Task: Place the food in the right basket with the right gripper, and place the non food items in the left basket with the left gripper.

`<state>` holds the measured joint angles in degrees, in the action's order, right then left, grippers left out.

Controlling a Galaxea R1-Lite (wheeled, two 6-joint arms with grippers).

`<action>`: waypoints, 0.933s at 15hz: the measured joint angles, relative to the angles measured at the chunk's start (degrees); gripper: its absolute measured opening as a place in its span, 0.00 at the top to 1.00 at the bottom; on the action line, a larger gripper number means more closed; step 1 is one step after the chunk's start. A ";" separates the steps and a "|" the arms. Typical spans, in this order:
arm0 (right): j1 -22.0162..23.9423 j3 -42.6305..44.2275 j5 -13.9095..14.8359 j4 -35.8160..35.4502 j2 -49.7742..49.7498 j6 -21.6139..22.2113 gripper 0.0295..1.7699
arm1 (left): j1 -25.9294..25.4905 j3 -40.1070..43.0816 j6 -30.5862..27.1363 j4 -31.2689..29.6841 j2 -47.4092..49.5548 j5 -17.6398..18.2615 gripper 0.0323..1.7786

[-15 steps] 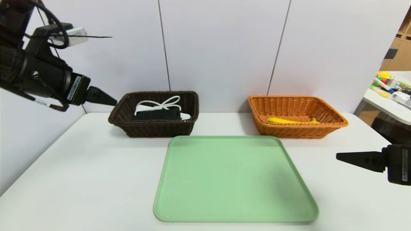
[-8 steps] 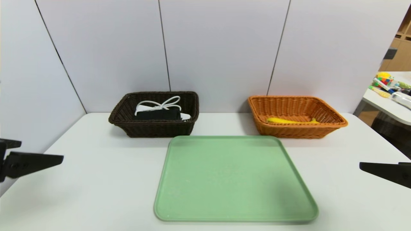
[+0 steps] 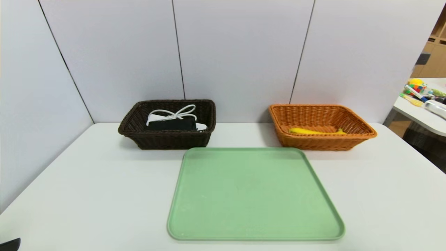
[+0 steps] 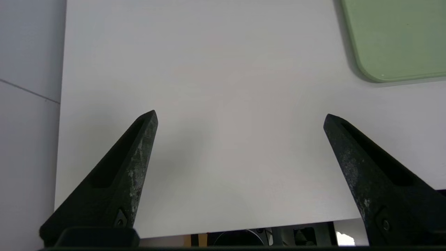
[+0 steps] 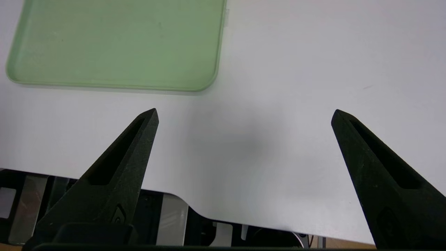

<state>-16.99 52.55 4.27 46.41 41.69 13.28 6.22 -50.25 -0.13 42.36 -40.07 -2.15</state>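
The dark brown left basket point(image 3: 139, 137) stands at the back left and holds a white cable point(image 3: 174, 113) and a black item point(image 3: 170, 124). A yellow banana point(image 3: 315, 131) lies in the orange right basket point(image 3: 362, 134) at the back right. My left gripper point(image 4: 240, 116) hangs open over bare table near the front left edge, with nothing between its fingers; only a dark tip of it point(image 3: 10, 244) shows in the head view's bottom left corner. My right gripper point(image 5: 244, 114) is open over the front right edge, holding nothing, and is out of the head view.
A green tray point(image 3: 254, 195) with nothing on it lies mid-table in front of both baskets; its corners show in the left wrist view point(image 4: 393, 38) and the right wrist view point(image 5: 115, 42). A side table with clutter point(image 3: 423, 92) stands at the far right. Wall panels close off the back and left.
My left arm has dropped from high beside the brown basket to the front left corner. My right gripper has drawn back out of the head view. Both stayed open.
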 joint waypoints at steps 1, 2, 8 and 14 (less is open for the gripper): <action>1.26 -0.11 -0.02 1.02 -1.65 -0.60 0.03 | -0.51 1.38 -0.05 0.24 2.01 -0.57 0.05; 2.47 -0.44 -0.09 1.85 -3.57 -1.16 0.03 | -1.18 2.82 -0.07 0.52 4.18 -0.83 0.05; 7.90 -1.12 -1.52 5.40 -12.15 -4.51 0.03 | -4.88 8.28 -0.24 2.93 15.27 -0.88 0.05; 10.85 -2.47 -7.42 9.22 -19.61 -5.21 0.03 | -5.97 15.64 -0.13 2.71 24.20 0.44 0.05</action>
<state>-6.14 50.08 -3.16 55.63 22.08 8.07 0.24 -34.61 -0.27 45.07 -15.87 -1.71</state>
